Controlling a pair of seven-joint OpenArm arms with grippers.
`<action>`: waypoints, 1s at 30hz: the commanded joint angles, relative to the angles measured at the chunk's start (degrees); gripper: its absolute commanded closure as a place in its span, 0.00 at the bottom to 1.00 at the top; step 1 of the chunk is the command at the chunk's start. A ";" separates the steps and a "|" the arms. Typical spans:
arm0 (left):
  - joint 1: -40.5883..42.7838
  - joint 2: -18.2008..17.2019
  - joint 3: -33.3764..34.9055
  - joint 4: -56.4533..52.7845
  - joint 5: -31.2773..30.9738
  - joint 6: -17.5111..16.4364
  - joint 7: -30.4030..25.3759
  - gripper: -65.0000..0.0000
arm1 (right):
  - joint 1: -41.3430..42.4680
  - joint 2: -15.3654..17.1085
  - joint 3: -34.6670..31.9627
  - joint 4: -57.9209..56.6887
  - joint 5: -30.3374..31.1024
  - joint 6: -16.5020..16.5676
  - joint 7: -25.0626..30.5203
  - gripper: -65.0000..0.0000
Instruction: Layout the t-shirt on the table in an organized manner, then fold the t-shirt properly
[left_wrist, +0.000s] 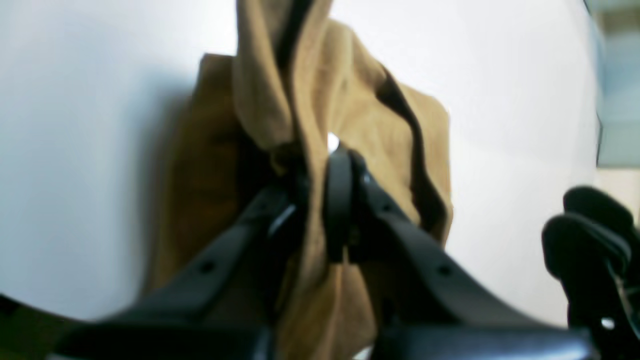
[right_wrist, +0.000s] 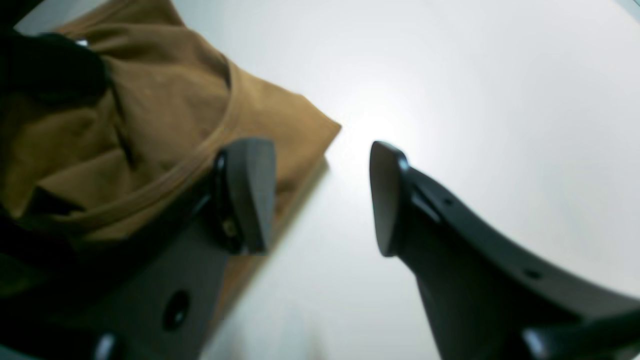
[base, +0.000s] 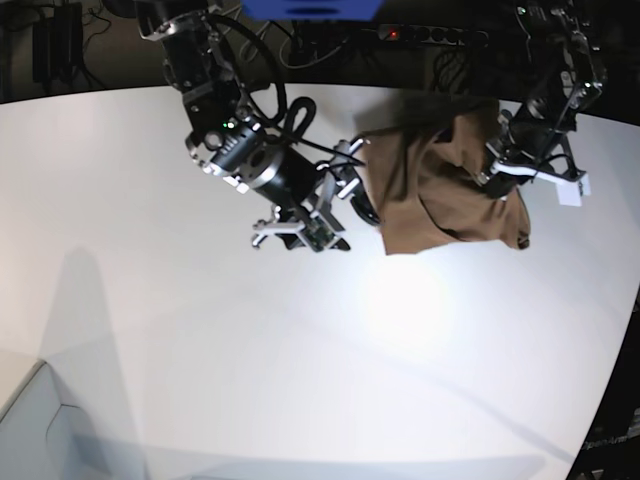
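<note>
One t-shirt (left_wrist: 320, 100): bunched, pinched in the closed left gripper (left_wrist: 320, 165).
Right wrist: right gripper (right_wrist: 322, 195) gapes over the table (right_wrist: 475, 100); shirt beside one finger (right_wrist: 250, 190).
Base: one shirt, two arms.

A pale grey box corner (base: 30, 425) sits at the surface's near-left corner; dark cables (base: 60, 35), perhaps a power strip (base: 435, 35), run behind the far edge.
</note>
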 joint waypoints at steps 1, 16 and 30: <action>0.19 -0.41 -1.16 1.08 -0.89 -0.32 -0.54 1.00 | 0.68 -0.40 -0.03 0.97 0.58 0.04 1.75 0.52; 0.10 -0.94 -1.95 -6.21 -0.71 -0.32 -0.54 0.99 | 0.51 -0.49 -0.03 0.97 0.66 0.04 1.57 0.52; 3.09 -0.85 -6.17 -0.67 -0.80 -0.32 -0.54 0.35 | 0.42 -0.40 -0.03 0.97 0.58 0.04 1.57 0.52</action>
